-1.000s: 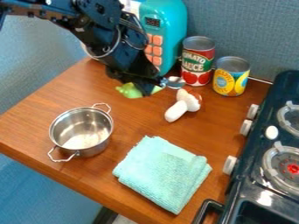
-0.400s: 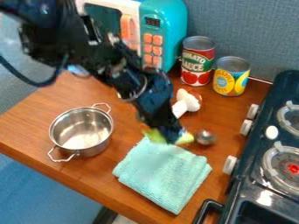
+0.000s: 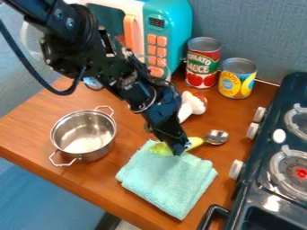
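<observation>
Has 1 spoon [image 3: 216, 137] grasped in the hand [image 3: 177, 150], clenched on its green handle at the far edge of the folded cloth [image 3: 168, 184], around the middle of the tabletop [image 3: 27, 134]. Points bowl-first toward the stove [image 3: 267, 179], past the cloth. Already done: the grasp. Still undone: the release. Hard to tell whether resting on the cloth or just above.

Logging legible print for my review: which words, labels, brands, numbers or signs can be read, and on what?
"TOMATO SAUCE": red-and-green-labelled metal can.
Too blurred to read: print on the yellow-and-blue-labelled metal can.
Too small to read: the dark display on the teal plastic toy microwave.
</observation>
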`<state>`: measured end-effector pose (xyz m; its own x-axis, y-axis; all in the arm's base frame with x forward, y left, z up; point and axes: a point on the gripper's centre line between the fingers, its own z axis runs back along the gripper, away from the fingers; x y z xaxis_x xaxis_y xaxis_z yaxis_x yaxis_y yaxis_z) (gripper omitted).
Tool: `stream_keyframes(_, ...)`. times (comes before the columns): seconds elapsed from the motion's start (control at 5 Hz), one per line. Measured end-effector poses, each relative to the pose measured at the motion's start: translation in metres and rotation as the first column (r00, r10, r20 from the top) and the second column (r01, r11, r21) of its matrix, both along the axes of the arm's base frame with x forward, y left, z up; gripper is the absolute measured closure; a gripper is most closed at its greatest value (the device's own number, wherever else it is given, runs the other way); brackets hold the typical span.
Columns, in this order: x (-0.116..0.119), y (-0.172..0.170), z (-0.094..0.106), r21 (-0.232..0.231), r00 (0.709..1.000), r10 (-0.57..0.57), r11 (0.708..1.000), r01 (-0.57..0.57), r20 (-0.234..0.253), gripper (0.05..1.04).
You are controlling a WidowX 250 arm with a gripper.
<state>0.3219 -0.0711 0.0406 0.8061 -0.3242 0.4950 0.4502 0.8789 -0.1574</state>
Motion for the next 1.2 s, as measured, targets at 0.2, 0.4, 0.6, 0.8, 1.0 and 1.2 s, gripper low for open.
stream_keyframes(0.2, 0.01, 0.004, -0.006, 0.04, 0.999, 0.04, 0.998, -0.04, 0.017, 0.639)
stream_keyframes(0.4, 0.014, 0.004, -0.01, 0.032, 0.997, 0.079, 0.996, -0.079, 0.004, 0.595)
stream_keyframes(0.6, 0.012, 0.004, -0.01, 0.022, 0.995, 0.102, 0.995, -0.102, -0.015, 0.29)
stream_keyframes(0.8, 0.01, 0.003, 0.016, -0.008, 0.993, 0.114, 0.993, -0.114, 0.032, 0.075)
stream_keyframes(1.0, 0.004, 0.003, 0.063, -0.03, 0.987, 0.115, 0.993, -0.113, 0.11, 0.077)
stream_keyframes(1.2, -0.013, 0.024, 0.099, 0.069, 0.989, 0.133, 0.988, -0.138, 0.063, 0.081)
